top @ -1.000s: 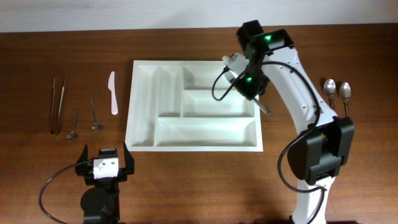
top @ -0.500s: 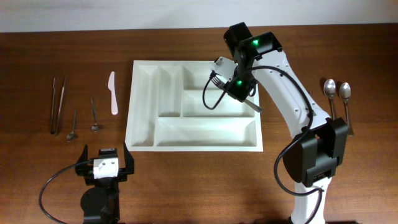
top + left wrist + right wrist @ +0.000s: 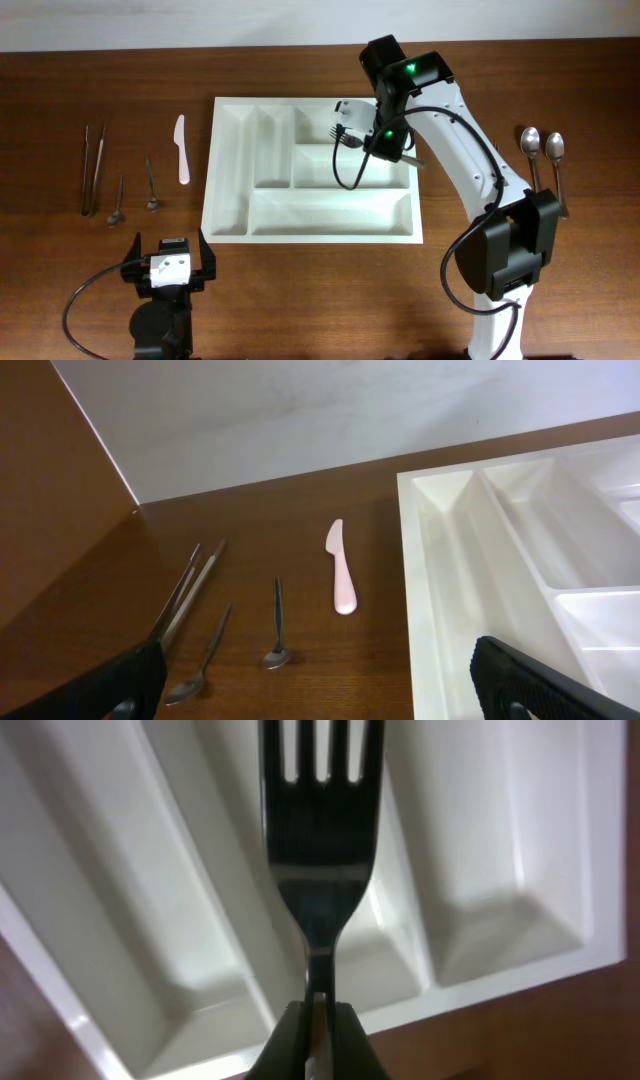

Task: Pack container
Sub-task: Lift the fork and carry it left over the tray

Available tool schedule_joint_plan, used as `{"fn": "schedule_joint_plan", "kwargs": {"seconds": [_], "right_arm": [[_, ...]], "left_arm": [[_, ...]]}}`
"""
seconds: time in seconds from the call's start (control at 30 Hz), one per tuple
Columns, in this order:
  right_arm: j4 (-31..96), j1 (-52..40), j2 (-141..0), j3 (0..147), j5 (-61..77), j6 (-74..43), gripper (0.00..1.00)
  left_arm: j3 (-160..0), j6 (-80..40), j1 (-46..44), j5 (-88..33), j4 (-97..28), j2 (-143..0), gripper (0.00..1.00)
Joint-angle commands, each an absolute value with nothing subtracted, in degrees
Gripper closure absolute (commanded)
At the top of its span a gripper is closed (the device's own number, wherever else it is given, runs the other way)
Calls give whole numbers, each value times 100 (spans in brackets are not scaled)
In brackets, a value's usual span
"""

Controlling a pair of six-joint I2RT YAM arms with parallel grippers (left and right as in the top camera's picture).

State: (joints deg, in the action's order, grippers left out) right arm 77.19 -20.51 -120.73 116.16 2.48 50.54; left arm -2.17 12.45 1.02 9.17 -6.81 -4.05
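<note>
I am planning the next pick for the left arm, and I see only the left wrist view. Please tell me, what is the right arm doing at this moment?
Observer: The right gripper is shut on a fork and holds it over the upper right part of the container. The fork is not yet laid in a compartment.
Operator: Thank you. Is there more cutlery on the far side of the container, which my view does not reach?
Observer: Yes. Two spoons lie side by side on the table, to the right of the container.
</note>
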Motion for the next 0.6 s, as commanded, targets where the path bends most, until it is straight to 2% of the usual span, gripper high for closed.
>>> {"fn": "schedule_joint_plan", "kwargs": {"seconds": [0.0, 0.57], "right_arm": [[7555, -2060, -12070, 11730, 327, 5533, 96], [7275, -2060, -12538, 11701, 624, 5983, 96]], "left_arm": [[-185, 1293, 75, 858, -666, -357, 1], [-185, 1293, 75, 858, -666, -357, 1]]}}
